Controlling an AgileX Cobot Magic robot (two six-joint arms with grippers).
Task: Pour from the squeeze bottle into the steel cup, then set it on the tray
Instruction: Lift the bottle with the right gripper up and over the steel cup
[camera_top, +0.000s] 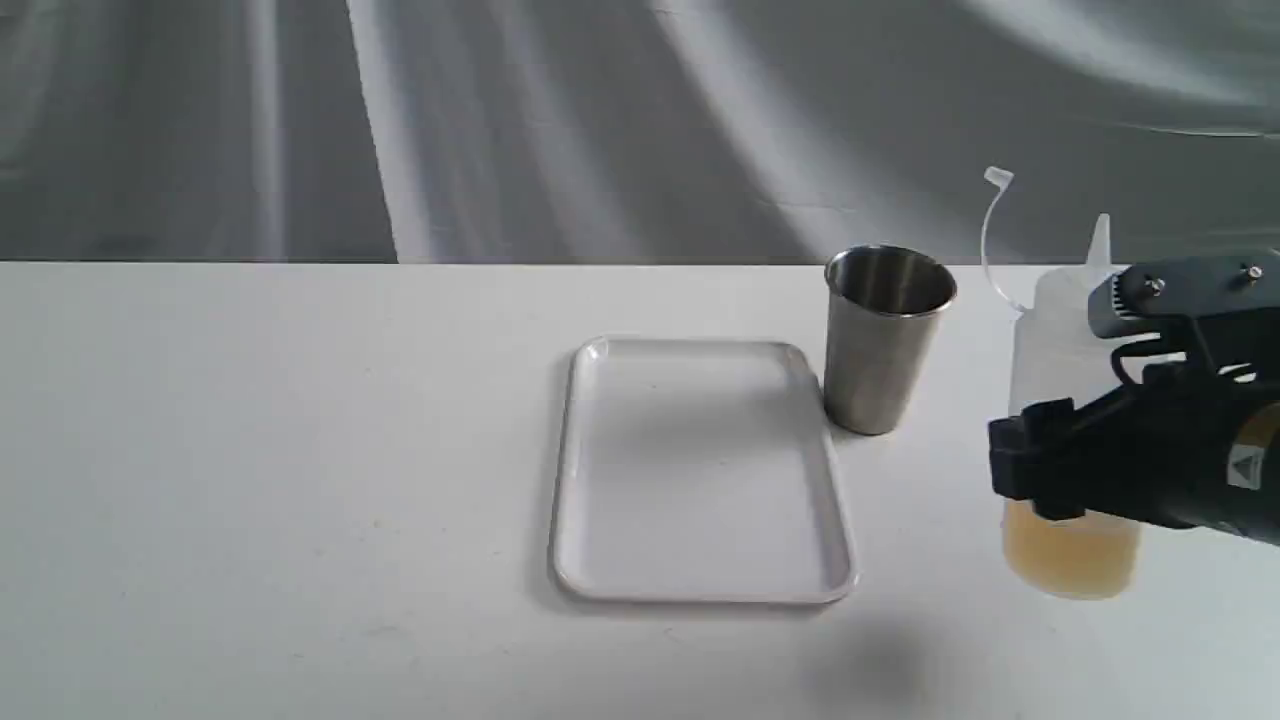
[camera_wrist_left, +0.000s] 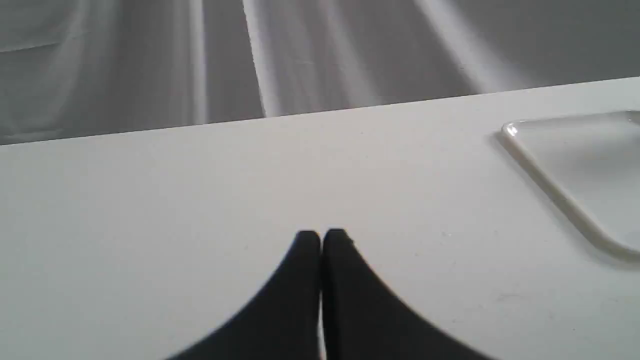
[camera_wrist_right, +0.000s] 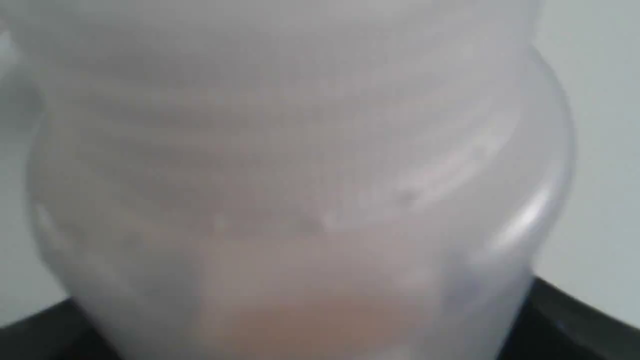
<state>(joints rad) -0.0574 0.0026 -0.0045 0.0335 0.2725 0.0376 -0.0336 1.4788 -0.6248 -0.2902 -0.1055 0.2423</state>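
White tbl (camera_top: 300, 450), squeeze bottle (camera_top: 1052, 345) upright, clamped in right claw (camera_top: 1045, 470)

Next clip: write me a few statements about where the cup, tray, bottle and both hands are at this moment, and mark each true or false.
1. The steel cup stands on the tray. False: it stands on the table, just beside the tray's far right corner.
2. Nothing lies on the tray. True.
3. The left hand is shut and holds nothing. True.
4. The squeeze bottle is tipped over the cup. False: it is upright, to the right of the cup, gripped by the right hand.
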